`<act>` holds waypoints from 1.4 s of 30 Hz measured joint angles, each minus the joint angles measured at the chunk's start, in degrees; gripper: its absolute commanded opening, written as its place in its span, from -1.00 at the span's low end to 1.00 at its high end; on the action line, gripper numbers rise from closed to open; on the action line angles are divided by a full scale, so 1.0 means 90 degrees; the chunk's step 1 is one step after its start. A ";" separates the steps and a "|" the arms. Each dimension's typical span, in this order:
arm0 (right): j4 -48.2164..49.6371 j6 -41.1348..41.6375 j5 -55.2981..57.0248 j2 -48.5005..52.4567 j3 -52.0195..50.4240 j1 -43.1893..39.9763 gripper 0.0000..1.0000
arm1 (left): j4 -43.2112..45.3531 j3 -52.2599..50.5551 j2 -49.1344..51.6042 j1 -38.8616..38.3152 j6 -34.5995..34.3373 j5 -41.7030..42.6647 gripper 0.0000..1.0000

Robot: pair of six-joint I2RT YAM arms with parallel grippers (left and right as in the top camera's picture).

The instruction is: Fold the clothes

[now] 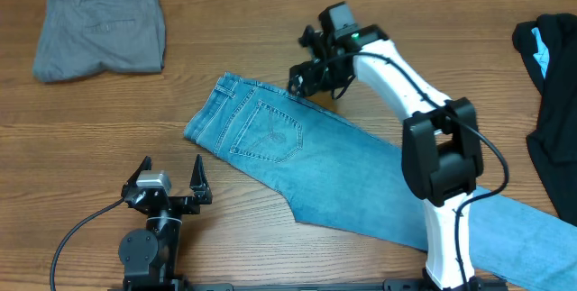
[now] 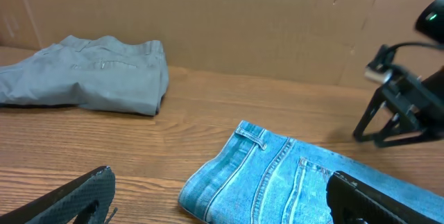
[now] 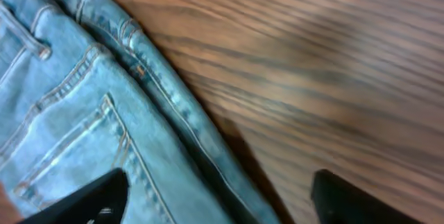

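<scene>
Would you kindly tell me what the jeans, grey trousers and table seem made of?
Jeans: light-washed denim, by the doubled seam stitching and stitched pocket. Grey trousers: thinner smooth woven cloth, softly creased; fibre unclear. Table: wood or wood-look laminate, matte, with visible grain.

Left and right jaws wide apart.

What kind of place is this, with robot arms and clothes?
Probably a robot test lab: a white robot arm reaches over a wooden table, what looks like cardboard stands behind it, and jeans and grey trousers lie out.
</scene>
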 measured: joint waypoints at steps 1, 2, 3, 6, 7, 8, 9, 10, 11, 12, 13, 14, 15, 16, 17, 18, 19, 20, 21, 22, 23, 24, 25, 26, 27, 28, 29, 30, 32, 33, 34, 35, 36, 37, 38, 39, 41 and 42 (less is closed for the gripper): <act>0.0073 -0.0032 0.0012 0.0046 -0.0032 0.0053 0.82 | 0.0000 0.0000 0.0000 0.0000 0.0000 0.0000 1.00; 0.0189 -0.0053 0.0017 0.0114 -0.0068 0.0119 0.81 | 0.0000 0.0000 0.0000 0.0000 0.0000 -0.0002 1.00; 0.0270 -0.0063 0.0019 0.0165 -0.0095 0.0165 0.80 | 0.0000 0.0000 0.0000 0.0000 0.0000 0.0000 0.99; 0.0471 -0.0141 0.0007 0.0296 -0.0194 0.0282 0.50 | 0.0000 0.0000 0.0000 0.0000 0.0002 0.0000 1.00; 0.0517 -0.0134 -0.0005 0.0296 -0.0194 0.0299 0.29 | 0.0000 0.0000 0.0000 0.0000 0.0000 0.0000 1.00; 0.0559 -0.0146 -0.0024 0.0296 -0.0197 0.0330 0.10 | 0.0000 0.0000 0.0000 0.0000 0.0000 0.0000 1.00; 0.0573 -0.0180 -0.0078 0.0323 -0.0216 0.0355 0.04 | 0.0000 0.0000 0.0000 0.0000 0.0000 0.0000 1.00; 0.0573 -0.0170 -0.0121 0.0338 -0.0236 0.0374 -0.03 | 0.0000 0.0000 0.0000 0.0000 0.0002 0.0000 1.00; 0.0571 -0.0168 -0.0175 0.0357 -0.0248 0.0418 -0.30 | 0.0000 0.0000 0.0000 0.0000 0.0000 -0.0002 1.00; 0.0571 -0.0172 -0.0194 0.0364 -0.0250 0.0457 -0.51 | 0.0000 0.0000 0.0000 0.0000 0.0000 0.0000 1.00; 0.0566 -0.0175 -0.0204 0.0367 -0.0250 0.0510 -0.58 | 0.0000 0.0000 0.0000 0.0000 0.0000 0.0000 1.00; 0.0556 -0.0175 -0.0214 0.0367 -0.0250 0.0576 -0.68 | 0.0000 0.0000 0.0000 0.0000 0.0000 0.0000 0.99; 0.0566 -0.0185 -0.0228 0.0367 -0.0250 0.0658 -0.73 | 0.0000 0.0000 0.0000 0.0000 0.0000 0.0000 1.00; 0.0568 -0.0177 -0.0253 0.0367 -0.0253 0.0760 -0.84 | 0.0000 0.0000 0.0000 0.0000 0.0000 0.0000 1.00; 0.0566 -0.0189 -0.0257 0.0367 -0.0253 0.0877 -0.86 | 0.0000 0.0000 0.0000 0.0000 0.0002 0.0000 0.99; 0.0563 -0.0197 -0.0267 0.0367 -0.0253 0.0991 -0.86 | 0.0000 0.0000 0.0000 0.0000 0.0000 0.0000 0.99; 0.0559 -0.0228 -0.0284 0.0367 -0.0253 0.1127 -0.86 | 0.0000 0.0000 0.0000 0.0000 0.0002 0.0000 1.00; 0.0527 -0.0318 -0.0294 0.0367 -0.0253 0.1268 -0.86 | 0.0000 0.0000 0.0000 0.0000 0.0002 0.0000 0.99; 0.0457 -0.0483 -0.0304 0.0367 -0.0248 0.1435 -0.86 | 0.0000 0.0000 0.0000 0.0000 0.0002 0.0000 0.99; 0.0379 -0.0612 -0.0313 0.0367 -0.0240 0.1557 -0.86 | 0.0000 0.0000 0.0000 0.0000 0.0000 0.0000 1.00; 0.0274 -0.0782 -0.0304 0.0367 -0.0214 0.1705 -0.86 | 0.0000 0.0000 0.0000 0.0000 0.0002 0.0000 0.99; 0.0223 -0.0889 -0.0267 0.0367 -0.0189 0.1802 -0.86 | 0.0000 0.0000 0.0000 0.0000 0.0002 0.0000 1.00; 0.0170 -0.0984 -0.0216 0.0367 -0.0146 0.1906 -0.76 | 0.0000 0.0000 0.0000 0.0000 0.0000 0.0000 0.99; 0.0146 -0.1042 -0.0160 0.0369 -0.0097 0.1984 -0.39 | 0.0000 0.0000 0.0000 0.0000 0.0000 0.0000 1.00; 0.0121 -0.1076 -0.0107 0.0374 -0.0019 0.2028 0.28 | 0.0000 0.0000 0.0000 0.0000 0.0000 0.0000 1.00; 0.0126 -0.1107 -0.0058 0.0379 0.0073 0.2033 0.41 | 0.0000 0.0000 0.0000 0.0000 0.0000 0.0000 0.99; 0.0136 -0.1093 0.0005 0.0384 0.0187 0.2008 0.47 | 0.0000 0.0000 0.0000 0.0000 0.0000 0.0000 0.99; 0.0136 -0.1037 0.0051 0.0384 0.0333 0.1953 0.49 | 0.0000 0.0000 0.0000 0.0000 0.0000 0.0000 1.00; 0.0083 -0.0818 0.0172 0.0384 0.0668 0.1783 0.49 | 0.0000 0.0000 0.0000 0.0000 0.0002 0.0000 1.00; 0.0005 -0.0646 0.0223 0.0384 0.0855 0.1656 0.49 | 0.0000 0.0000 0.0000 0.0000 0.0002 0.0000 1.00; -0.0136 -0.0457 0.0282 0.0384 0.1083 0.1477 0.48 | 0.0000 0.0000 0.0000 0.0000 0.0000 -0.0002 0.99; -0.0287 -0.0262 0.0333 0.0384 0.1275 0.1299 0.49 | 0.0000 0.0000 0.0000 0.0000 0.0000 0.0000 0.99; -0.0561 0.0015 0.0389 0.0384 0.1537 0.1030 0.49 | 0.0000 0.0000 0.0000 0.0000 0.0000 -0.0002 0.99; -0.0697 0.0146 0.0420 0.0384 0.1644 0.0886 0.49 | 0.0000 0.0000 0.0000 0.0000 0.0000 0.0000 1.00; -0.0925 0.0342 0.0461 0.0384 0.1821 0.0697 0.49 | 0.0000 0.0000 0.0000 0.0000 0.0002 0.0000 0.99; -0.1166 0.0568 0.0542 0.0384 0.1970 0.0486 0.50 | 0.0000 0.0000 0.0000 0.0000 0.0002 0.0000 1.00; -0.1559 0.1027 0.0714 0.0364 0.2215 0.0085 0.50 | 0.0000 0.0000 0.0000 0.0000 0.0000 0.0000 0.99; -0.1722 0.1268 0.0840 0.0333 0.2285 -0.0117 0.51 | 0.0000 0.0000 0.0000 0.0000 0.0002 -0.0002 1.00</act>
